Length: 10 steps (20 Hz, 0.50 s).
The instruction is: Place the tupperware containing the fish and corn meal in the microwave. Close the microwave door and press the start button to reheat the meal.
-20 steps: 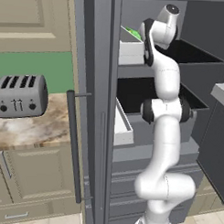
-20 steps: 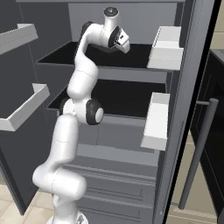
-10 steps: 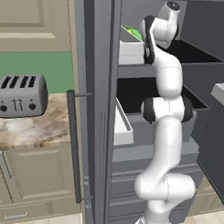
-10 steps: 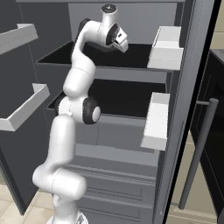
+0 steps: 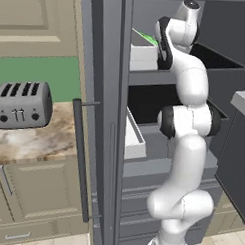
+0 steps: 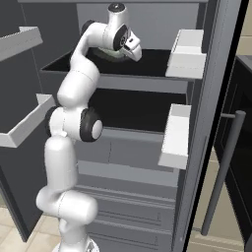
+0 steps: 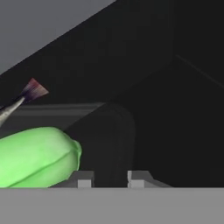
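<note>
The hand view is showing the gripper [image 7: 110,178] with its two tips close together, standing on either side of the dark rounded corner wall of the tupperware [image 7: 114,131]; they seem to be clamping on this rim, though the contact itself is hard to see. The green lump of the fish and corn meal [image 7: 37,155] is lying inside, just beside the tips. In the left base view the arm is reaching up to the upper shelf [image 5: 146,75] of the open fridge, where it is holding the tupperware [image 5: 143,51]. So the task is only beginning: the container is not yet lifted out. Carrying it to the microwave, closing the door and pressing start are all remaining.
</note>
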Available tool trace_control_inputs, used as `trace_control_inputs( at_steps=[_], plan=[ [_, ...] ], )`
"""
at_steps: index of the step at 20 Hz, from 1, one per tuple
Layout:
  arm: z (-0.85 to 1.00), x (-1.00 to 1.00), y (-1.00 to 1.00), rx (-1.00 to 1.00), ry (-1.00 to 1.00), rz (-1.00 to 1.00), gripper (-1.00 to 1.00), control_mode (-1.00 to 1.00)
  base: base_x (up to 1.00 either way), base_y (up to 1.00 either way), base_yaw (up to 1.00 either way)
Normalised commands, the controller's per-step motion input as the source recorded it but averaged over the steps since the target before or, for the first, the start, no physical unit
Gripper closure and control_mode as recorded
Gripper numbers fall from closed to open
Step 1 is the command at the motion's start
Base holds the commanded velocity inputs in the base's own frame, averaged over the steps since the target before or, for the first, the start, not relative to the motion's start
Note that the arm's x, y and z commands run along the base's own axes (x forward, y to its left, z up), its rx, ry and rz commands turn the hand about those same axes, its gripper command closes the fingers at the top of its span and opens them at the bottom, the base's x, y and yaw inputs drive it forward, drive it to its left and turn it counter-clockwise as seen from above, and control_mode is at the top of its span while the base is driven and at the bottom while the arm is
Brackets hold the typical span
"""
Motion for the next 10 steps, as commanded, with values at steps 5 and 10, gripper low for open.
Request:
trace_control_inputs(
  at_steps=[5,10],
  plan=[
    [-0.13,-0.44,0.17,-0.11,-0.5,-0.01,1.0,-1.0,0.0,0.0,0.0],
    [-0.15,-0.12,0.07,-0.08,-0.42,-0.01,1.0,-1.0,0.0,0.0,0.0]
  ],
)
